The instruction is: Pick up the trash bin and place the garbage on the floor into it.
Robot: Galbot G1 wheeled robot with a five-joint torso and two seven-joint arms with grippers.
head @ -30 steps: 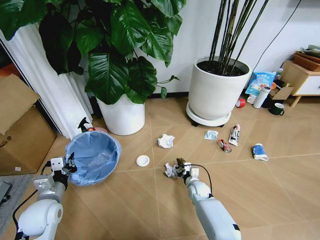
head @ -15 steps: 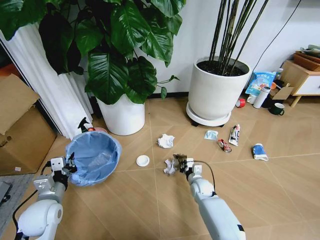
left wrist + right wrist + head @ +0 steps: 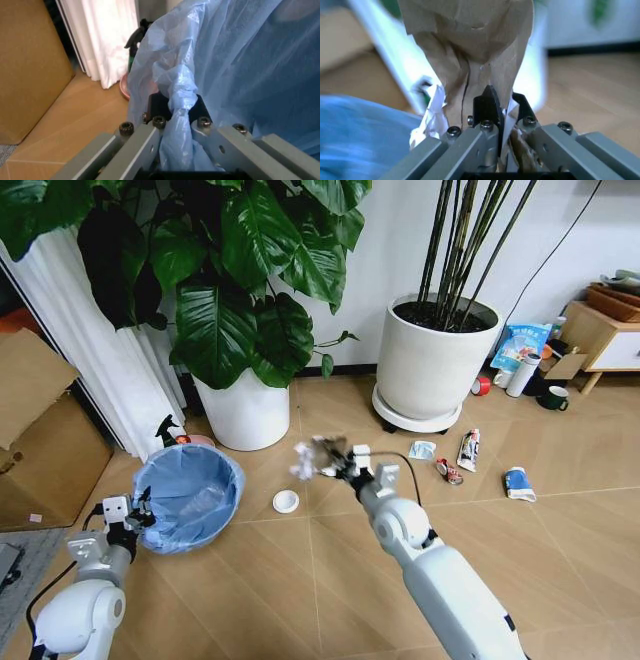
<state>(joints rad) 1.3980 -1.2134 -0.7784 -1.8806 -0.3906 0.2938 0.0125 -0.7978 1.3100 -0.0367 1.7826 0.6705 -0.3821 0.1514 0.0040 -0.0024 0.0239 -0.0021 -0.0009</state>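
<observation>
The right gripper (image 3: 333, 460) is clamped on a crumpled wad of white and brown paper (image 3: 310, 457), held up in the air between the two plant pots, above the tan chevron wood-look floor (image 3: 560, 550). The right wrist view brings this close: the black fingertips (image 3: 489, 107) pinch the brown creased paper (image 3: 470, 41), with white scraps beside them and the blue of the bin liner blurred below. The left gripper (image 3: 127, 518) is closed on the rim of the small round trash bin lined with crinkly light blue plastic (image 3: 188, 493), low at the robot's left, near the white curtain (image 3: 100, 350). In the left wrist view its fingers (image 3: 155, 108) bite a bunched fold of the blue bag (image 3: 240, 63), with a cardboard box (image 3: 27, 63) off to the side. From the head camera, litter lies on the floor: a white disc (image 3: 286, 501), a light blue mask (image 3: 422, 449), a red crushed wrapper (image 3: 448, 471), a white printed tube (image 3: 468, 449) and a blue-white wrapper (image 3: 519, 483), all well apart from the bin.
</observation>
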